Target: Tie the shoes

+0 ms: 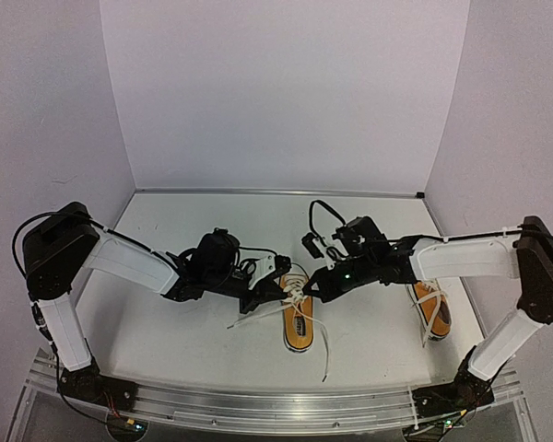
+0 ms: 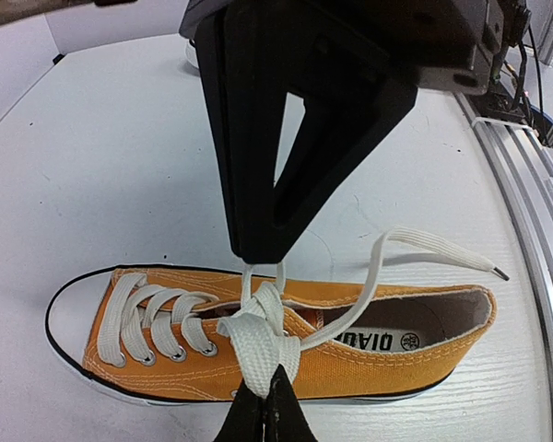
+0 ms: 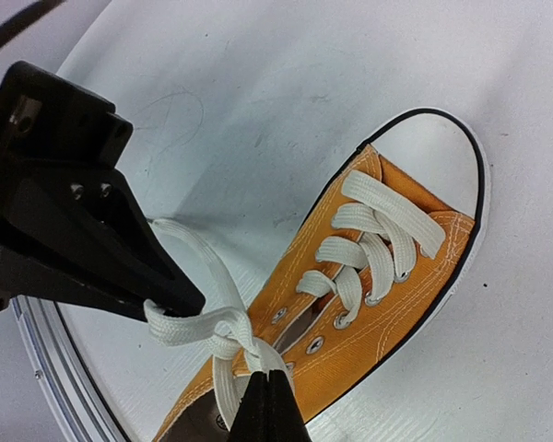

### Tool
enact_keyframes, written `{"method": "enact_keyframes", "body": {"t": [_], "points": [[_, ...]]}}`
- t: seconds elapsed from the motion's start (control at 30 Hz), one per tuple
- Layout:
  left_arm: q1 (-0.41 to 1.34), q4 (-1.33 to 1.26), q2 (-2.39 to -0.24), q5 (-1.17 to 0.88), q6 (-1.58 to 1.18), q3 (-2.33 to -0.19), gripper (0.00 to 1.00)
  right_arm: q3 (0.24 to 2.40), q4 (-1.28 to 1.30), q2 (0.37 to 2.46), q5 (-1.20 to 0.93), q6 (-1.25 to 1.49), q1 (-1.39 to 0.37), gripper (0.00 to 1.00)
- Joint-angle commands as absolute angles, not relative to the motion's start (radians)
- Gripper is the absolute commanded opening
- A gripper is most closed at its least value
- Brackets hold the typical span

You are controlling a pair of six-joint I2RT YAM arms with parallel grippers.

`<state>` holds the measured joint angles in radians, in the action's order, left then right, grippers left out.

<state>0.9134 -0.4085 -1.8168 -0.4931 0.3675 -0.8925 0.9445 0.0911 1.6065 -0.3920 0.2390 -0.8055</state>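
Note:
One orange sneaker lies mid-table with its toe toward the back. My left gripper and right gripper meet over its laces from either side. In the left wrist view my left gripper is shut on a flat white lace loop at the knot, and the right gripper's tip pinches the lace on the other side. In the right wrist view my right gripper is shut on the lace at the knot above the shoe. The second orange sneaker lies at the right, partly under my right arm.
Loose lace ends trail left and toward the near edge of the white table. A metal rail runs along the near edge. Lilac walls close the back and sides.

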Motion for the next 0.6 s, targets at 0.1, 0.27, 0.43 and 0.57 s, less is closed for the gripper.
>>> {"method": "enact_keyframes", "body": {"t": [0.1, 0.27, 0.43, 0.57], "points": [[0.915, -0.395, -1.801, -0.484, 0.386, -0.918, 0.0, 0.908, 0.119, 1.541, -0.37, 0.228, -0.802, 0.0], [0.916, -0.365, -1.811, -0.487, 0.397, -0.931, 0.0, 0.908, 0.131, 1.57, -0.432, 0.215, -0.802, 0.0], [0.918, -0.359, -1.813, -0.488, 0.399, -0.934, 0.0, 0.95, 0.162, 1.597, -0.437, 0.198, -0.801, 0.09], [0.919, -0.356, -1.814, -0.491, 0.402, -0.938, 0.0, 0.994, 0.179, 1.624, -0.404, 0.19, -0.802, 0.22]]}}
